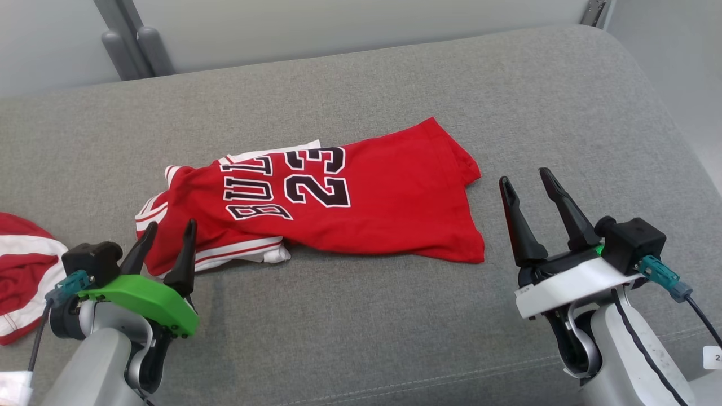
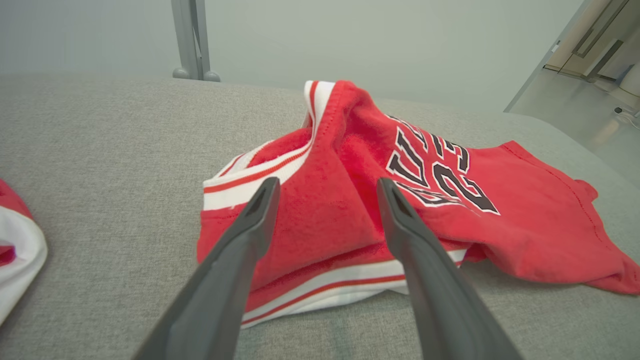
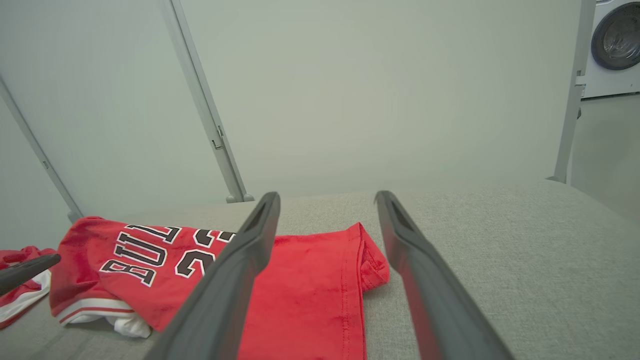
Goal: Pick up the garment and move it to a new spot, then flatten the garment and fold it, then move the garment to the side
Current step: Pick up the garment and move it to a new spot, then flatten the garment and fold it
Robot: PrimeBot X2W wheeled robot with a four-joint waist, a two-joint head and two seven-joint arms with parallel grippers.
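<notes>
Item under inspection: red garment [image 1: 361,203], a sleeveless jersey with black lettering outlined in white and the number 23, white and red banding at the trim. It lies on the grey padded surface [image 1: 361,338], roughly mid-surface, partly flattened. The plain hem end is spread out and mostly smooth. The lettered end is bunched and rises in a fold, with white trim and a white inner layer showing beneath its near edge.

Left end effector [image 1: 172,224]: fingers spread wide, tips at the near corner of the garment's lettered end, over the banded trim. In the left wrist view no cloth is pinched between the fingers. Whether the tips touch the fabric cannot be told.

Right end effector [image 1: 524,176]: fingers spread wide, holding nothing, standing just off the garment's hem end, apart from the cloth. Bare surface shows between it and the hem.

Other items: a second red and white cloth [image 1: 22,270] lies well apart from the garment, beyond its lettered end, at the edge of the head view. Grey metal posts [image 1: 135,51] stand behind the surface, on the far side of the garment. A washing machine [image 3: 617,42] stands far beyond the garment's hem end.
</notes>
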